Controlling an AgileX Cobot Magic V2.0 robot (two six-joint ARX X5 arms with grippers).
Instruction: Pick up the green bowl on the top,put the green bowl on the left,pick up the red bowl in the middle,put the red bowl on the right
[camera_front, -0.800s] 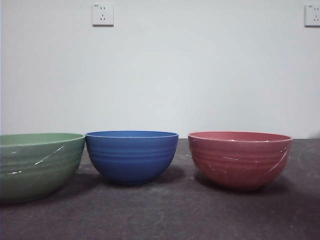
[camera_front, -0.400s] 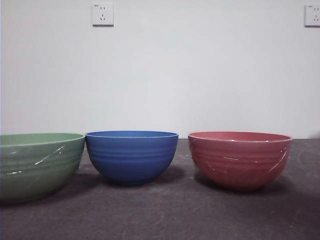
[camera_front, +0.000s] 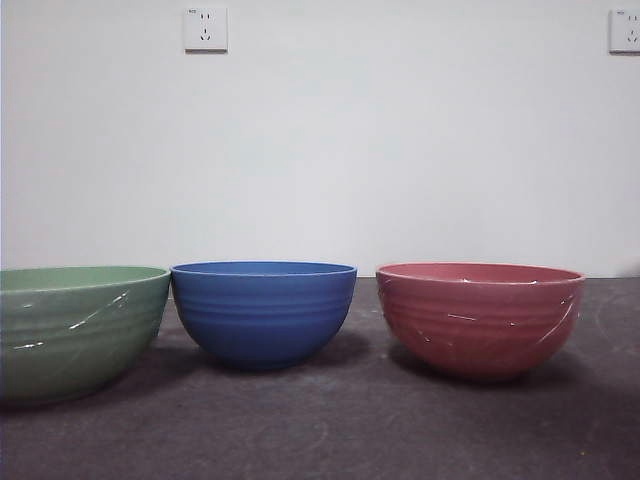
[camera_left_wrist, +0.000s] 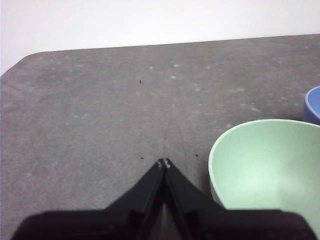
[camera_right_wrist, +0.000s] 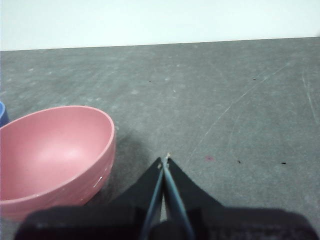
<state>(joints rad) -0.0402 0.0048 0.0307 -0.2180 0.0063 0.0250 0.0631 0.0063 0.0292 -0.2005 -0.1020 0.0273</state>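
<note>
The green bowl (camera_front: 75, 330) stands upright on the table at the left of the front view. The red bowl (camera_front: 480, 318) stands upright at the right. Both are empty. My left gripper (camera_left_wrist: 164, 164) is shut and empty above the bare table, beside the green bowl (camera_left_wrist: 267, 170) and apart from it. My right gripper (camera_right_wrist: 164, 160) is shut and empty, beside the red bowl (camera_right_wrist: 52, 155) and apart from it. Neither gripper shows in the front view.
A blue ribbed bowl (camera_front: 263, 312) stands between the green and red bowls; its edge shows in the left wrist view (camera_left_wrist: 312, 105). The grey table (camera_front: 330, 430) runs to a white wall with two sockets (camera_front: 205, 29).
</note>
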